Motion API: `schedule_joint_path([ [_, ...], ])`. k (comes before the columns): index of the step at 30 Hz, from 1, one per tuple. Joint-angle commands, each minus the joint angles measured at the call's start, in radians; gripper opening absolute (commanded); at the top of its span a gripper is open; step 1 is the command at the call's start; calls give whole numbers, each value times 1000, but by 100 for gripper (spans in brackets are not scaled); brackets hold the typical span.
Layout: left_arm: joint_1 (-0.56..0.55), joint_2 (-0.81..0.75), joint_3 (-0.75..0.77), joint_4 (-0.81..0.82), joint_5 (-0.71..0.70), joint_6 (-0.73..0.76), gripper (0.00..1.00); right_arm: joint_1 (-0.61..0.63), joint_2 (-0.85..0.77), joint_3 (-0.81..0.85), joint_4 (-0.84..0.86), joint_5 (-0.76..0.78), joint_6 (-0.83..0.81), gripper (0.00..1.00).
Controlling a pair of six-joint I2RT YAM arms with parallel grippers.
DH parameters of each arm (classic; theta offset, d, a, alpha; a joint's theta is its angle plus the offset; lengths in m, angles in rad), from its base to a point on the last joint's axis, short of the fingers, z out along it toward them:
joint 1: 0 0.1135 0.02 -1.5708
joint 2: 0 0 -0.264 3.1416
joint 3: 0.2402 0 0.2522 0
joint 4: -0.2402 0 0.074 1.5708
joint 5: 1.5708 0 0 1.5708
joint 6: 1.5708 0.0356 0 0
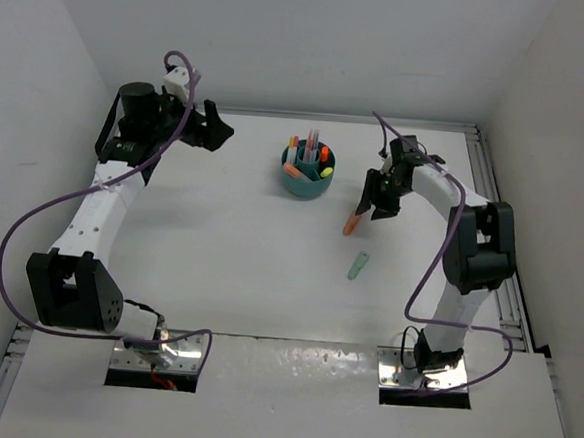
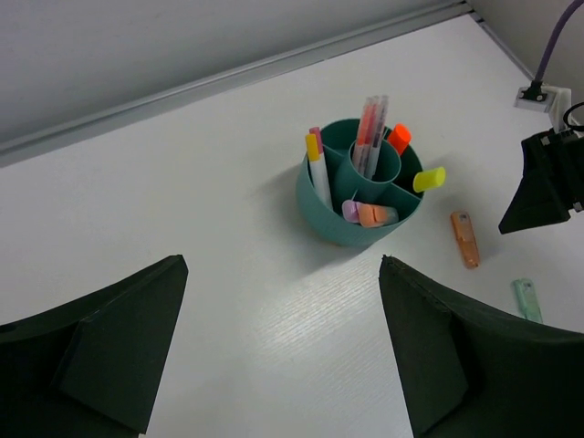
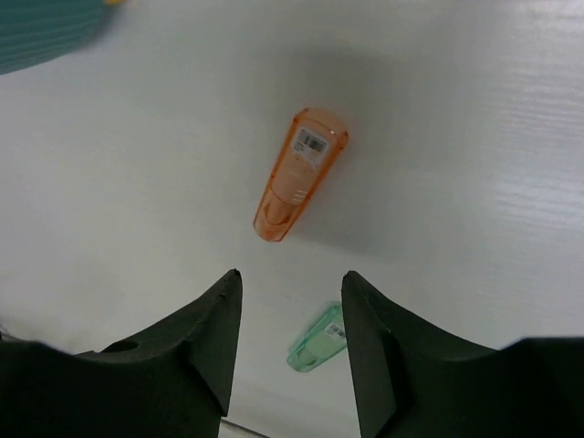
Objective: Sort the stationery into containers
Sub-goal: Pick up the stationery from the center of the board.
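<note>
A round teal organiser cup (image 1: 306, 179) stands at the table's middle back and holds several pens and markers; it also shows in the left wrist view (image 2: 342, 222). A stubby orange marker (image 1: 351, 223) lies flat on the table to its right, seen also in the right wrist view (image 3: 299, 173) and the left wrist view (image 2: 464, 239). A pale green marker (image 1: 358, 266) lies nearer, also in the right wrist view (image 3: 318, 339). My right gripper (image 1: 376, 200) is open and empty, hovering just above the orange marker. My left gripper (image 1: 216, 131) is open and empty, raised at the far left.
White walls close the table at the back and sides. A metal rail (image 1: 499, 203) runs along the right edge. Purple cables loop off both arms.
</note>
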Motion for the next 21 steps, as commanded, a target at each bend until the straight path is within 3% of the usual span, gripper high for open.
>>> schedule_joint_path([
  [1, -1, -42, 0, -29, -41, 17, 93, 39, 39, 57, -53, 86, 68, 48],
  [10, 2, -59, -26, -55, -52, 34, 93, 87, 153, 133, -45, 167, 114, 52],
  [15, 7, -73, -35, -78, -55, 51, 93, 101, 210, 174, -60, 208, 127, 61],
  [21, 12, -90, -63, -78, -38, 52, 94, 104, 265, 225, -65, 232, 108, 59],
])
